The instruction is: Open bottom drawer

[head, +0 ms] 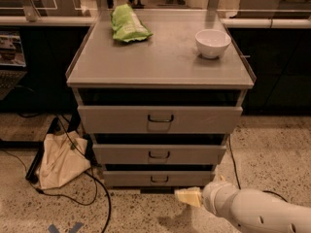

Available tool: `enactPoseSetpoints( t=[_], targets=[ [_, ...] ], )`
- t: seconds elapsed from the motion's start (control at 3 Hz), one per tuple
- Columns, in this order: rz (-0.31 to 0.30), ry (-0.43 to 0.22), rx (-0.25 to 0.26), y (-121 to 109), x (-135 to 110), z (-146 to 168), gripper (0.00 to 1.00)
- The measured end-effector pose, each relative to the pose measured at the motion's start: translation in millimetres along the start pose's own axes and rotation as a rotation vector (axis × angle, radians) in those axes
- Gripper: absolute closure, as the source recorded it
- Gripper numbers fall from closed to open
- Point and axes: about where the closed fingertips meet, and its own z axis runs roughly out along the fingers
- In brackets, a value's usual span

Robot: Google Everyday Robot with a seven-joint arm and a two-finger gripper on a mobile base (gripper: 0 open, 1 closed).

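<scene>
The bottom drawer (pixel 126 178) sits low at centre frame, and the end effector (pixel 188 196) hovers just below and right of its small handle (pixel 159 179); it is spread wide. From this offset it could miss the loop and bump the front, or catch only an edge and slip off on the pull.

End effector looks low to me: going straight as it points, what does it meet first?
Likely not the bottom drawer: the end effector points left beneath its front, toward the black cable on the floor; depth unclear.
</scene>
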Motion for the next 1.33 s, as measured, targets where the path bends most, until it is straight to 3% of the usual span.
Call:
enactPoseSetpoints(
  t=[0.67,1.0,1.33],
  targets=[
    [0.0,0.0,0.0,0.0,0.0,0.0,0.61],
    [0.005,-0.004,0.003,-1.0,0.6,1.0,0.92],
    [0.071,-0.08,0.043,-17.1,4.7,16.4,1.0]
  ],
)
